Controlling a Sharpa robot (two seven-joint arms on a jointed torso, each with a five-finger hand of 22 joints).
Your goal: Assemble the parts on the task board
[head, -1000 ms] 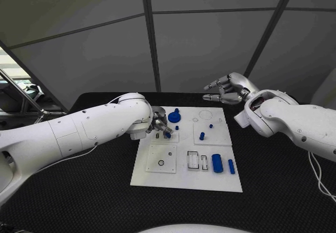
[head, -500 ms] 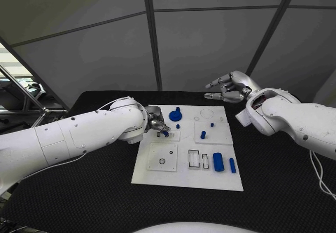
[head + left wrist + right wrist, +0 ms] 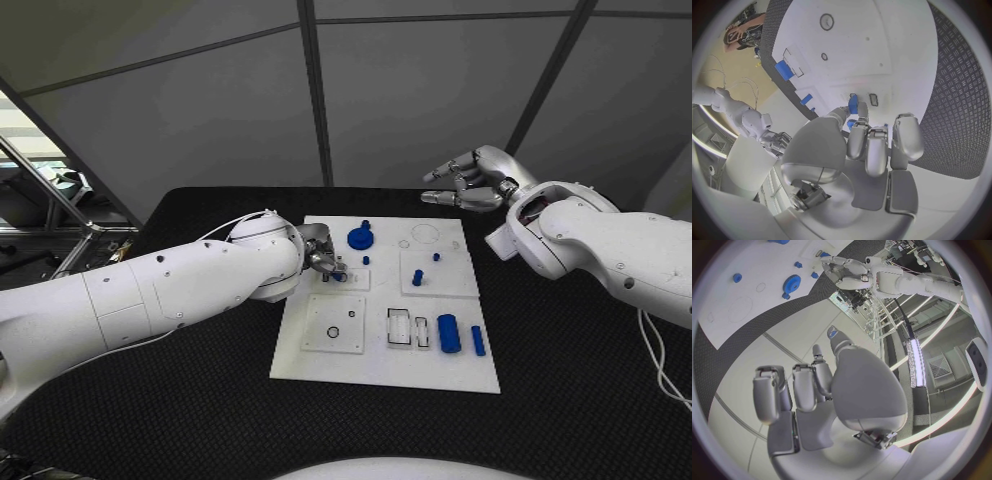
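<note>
Several small blue parts sit on the white board (image 3: 378, 375) at mid-table: a gear (image 3: 359, 239) near the far edge, short pegs (image 3: 415, 279) on the right plate, and a cylinder (image 3: 447, 335) with a slim bar (image 3: 476, 342) beside it toward the near right. They look like hard, smooth plastic, light and stiff, so likely slippery under metal fingers; a pinch across the short sides should suit them best. The left hand (image 3: 326, 262) is down over the board's left-middle plate, pinching a small blue peg (image 3: 853, 104) between thumb and a finger, its tip at or just above the plate; I cannot tell whether it touches. The right hand (image 3: 464, 186) hovers beyond the board's far right corner, holding nothing, fingers loosely bent and apart. The board is flat and matte, with shallow rectangular and round recesses; the black table (image 3: 173, 400) has a textured, grippy-looking weave.
</note>
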